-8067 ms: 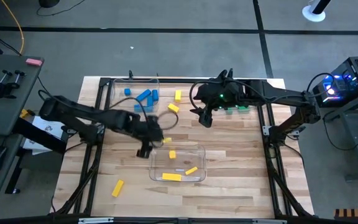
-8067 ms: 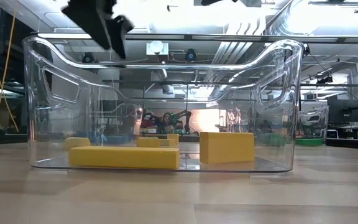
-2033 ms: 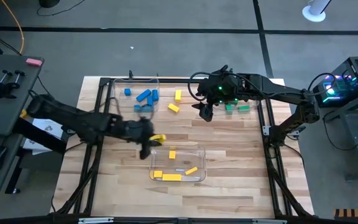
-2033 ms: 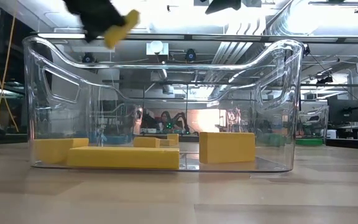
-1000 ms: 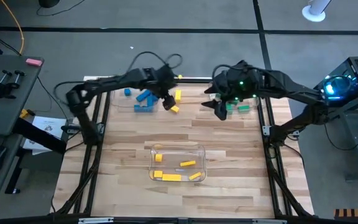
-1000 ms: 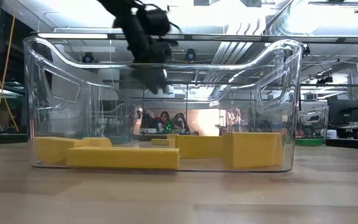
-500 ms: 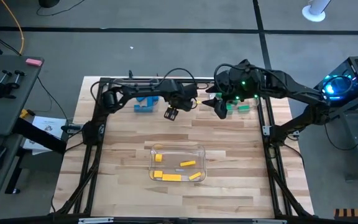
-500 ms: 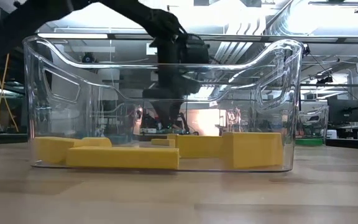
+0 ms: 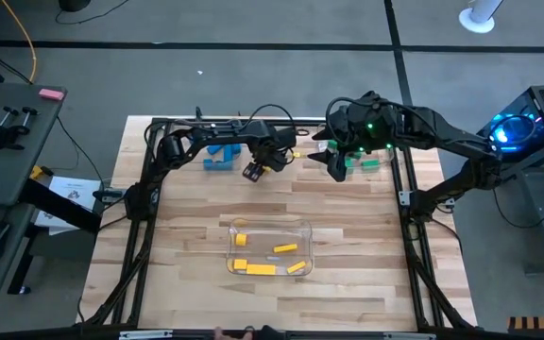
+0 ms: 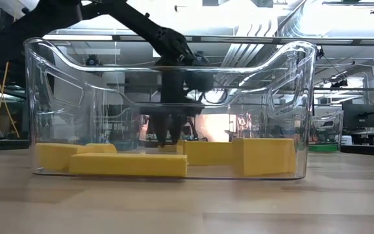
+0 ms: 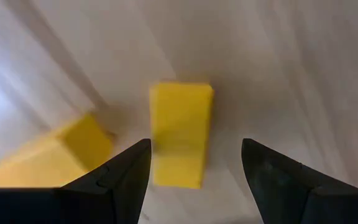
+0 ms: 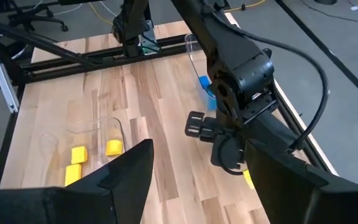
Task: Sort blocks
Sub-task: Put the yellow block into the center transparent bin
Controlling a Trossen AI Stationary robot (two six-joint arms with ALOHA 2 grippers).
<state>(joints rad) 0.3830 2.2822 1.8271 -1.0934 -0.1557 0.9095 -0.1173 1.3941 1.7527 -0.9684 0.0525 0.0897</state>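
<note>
A clear plastic bin (image 9: 302, 229) sits mid-table, another (image 9: 185, 127), seemingly identical, at the wooden table's (image 9: 366, 246) far-left corner.

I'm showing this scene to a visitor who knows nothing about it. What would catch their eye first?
Probably the clear bin near the table's middle, holding only yellow blocks. Next, the left gripper, open, straddling a yellow bar on the wood at the far side, with the right gripper close by over green blocks.

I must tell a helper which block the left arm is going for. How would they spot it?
Start at the clear bin holding blue blocks near the table's far edge. Beside it hangs the left gripper, open. The yellow block lies between its fingers; another yellow block lies outside them.
</note>
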